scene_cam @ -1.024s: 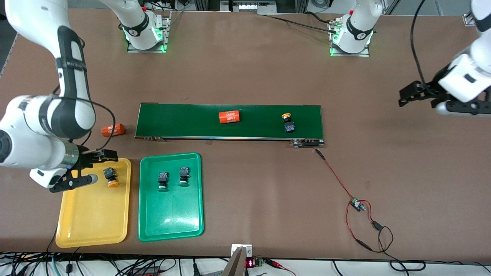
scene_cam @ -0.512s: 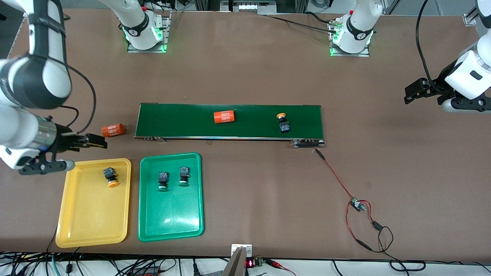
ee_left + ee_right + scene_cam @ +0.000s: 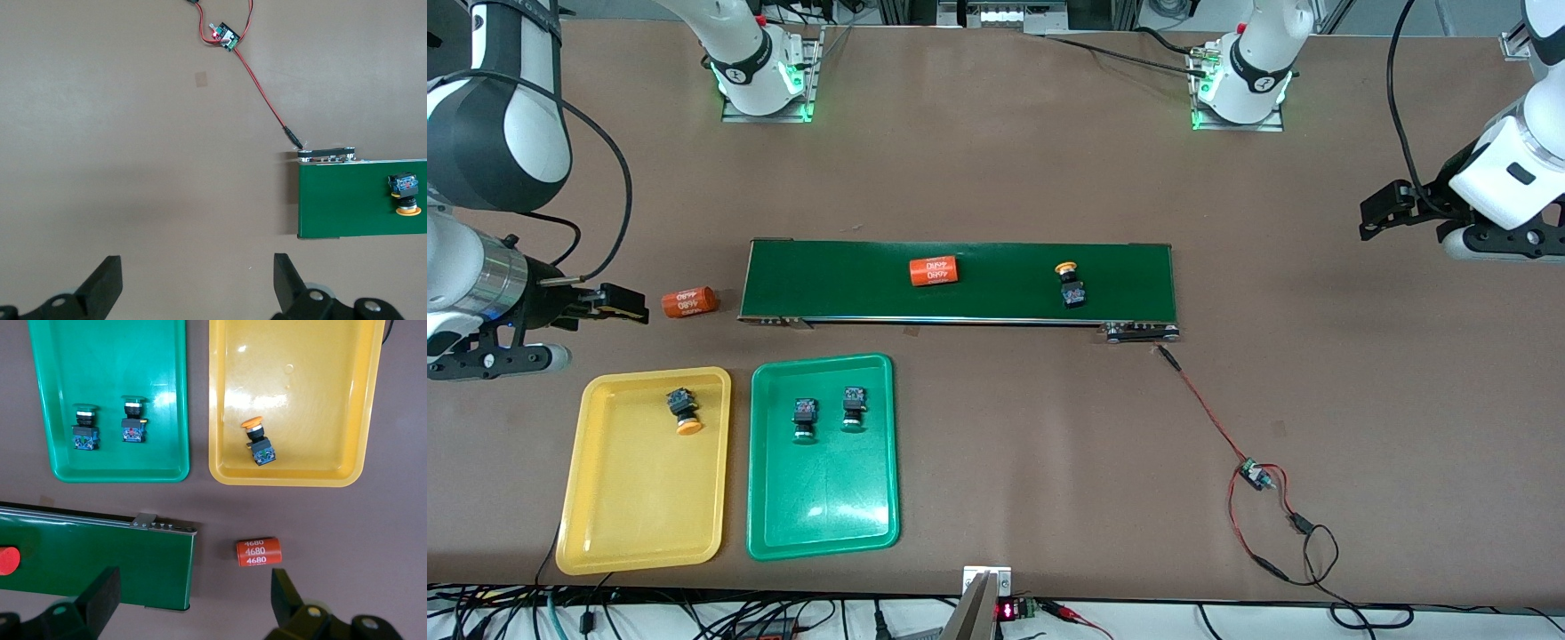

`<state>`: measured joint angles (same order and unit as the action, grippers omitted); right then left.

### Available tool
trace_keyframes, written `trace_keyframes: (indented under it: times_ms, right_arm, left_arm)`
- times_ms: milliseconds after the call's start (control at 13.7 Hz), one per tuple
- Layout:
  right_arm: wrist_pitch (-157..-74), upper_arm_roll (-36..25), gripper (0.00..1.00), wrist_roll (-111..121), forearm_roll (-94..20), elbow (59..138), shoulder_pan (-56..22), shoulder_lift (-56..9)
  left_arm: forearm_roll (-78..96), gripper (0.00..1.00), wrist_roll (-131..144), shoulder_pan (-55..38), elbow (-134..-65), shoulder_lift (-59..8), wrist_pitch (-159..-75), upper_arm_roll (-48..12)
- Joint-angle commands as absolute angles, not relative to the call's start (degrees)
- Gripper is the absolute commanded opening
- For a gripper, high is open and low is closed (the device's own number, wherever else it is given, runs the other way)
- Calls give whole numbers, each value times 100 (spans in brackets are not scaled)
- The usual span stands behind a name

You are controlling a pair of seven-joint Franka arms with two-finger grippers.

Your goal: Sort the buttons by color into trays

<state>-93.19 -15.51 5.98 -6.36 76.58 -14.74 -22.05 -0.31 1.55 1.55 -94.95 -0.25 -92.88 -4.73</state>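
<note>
two green buttons (image 3: 827,413) side by side in the green tray (image 3: 823,524); one yellow-orange button (image 3: 683,411) in the yellow tray (image 3: 636,524); another yellow-orange button (image 3: 1070,284) on the conveyor belt (image 3: 854,284), with an orange cylinder (image 3: 934,271) there too and a second cylinder (image 3: 689,302) on the table just off the belt's end. right gripper (image 3: 618,302) up beside that cylinder, fingers apart, empty. left gripper (image 3: 1383,213) waiting over bare table at the left arm's end, fingers (image 3: 107,290) apart, empty.

both franka arms wear glossy white shells with black joint bands; green lights glow at their bases, black cables trail alongside, and each ends in black fingers.
</note>
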Motion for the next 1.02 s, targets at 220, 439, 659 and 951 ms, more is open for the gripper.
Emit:
trace_keyframes:
  times_ms: [220, 439, 659, 951]
  right_arm:
    - [-9264, -1529, 100, 475, -527, 7752, -1503, -1916]
    - [-9272, -1538, 100, 492, -536, 7787, -1415, -1977]
    - [-9281, -1547, 100, 483, -545, 7787, -1371, -2022]
    - [-9264, -1538, 100, 448, -589, 7796, -1432, -2021]
  left_arm:
    - [-272, 100, 132, 123, -9361, -9, -9220, -624]
    - [-272, 100, 132, 123, -9360, -9, -9202, -677]
    - [-273, 100, 132, 123, -9360, 0, -9202, -686]
    - [-272, 100, 141, 123, -9325, -61, -9220, -712]
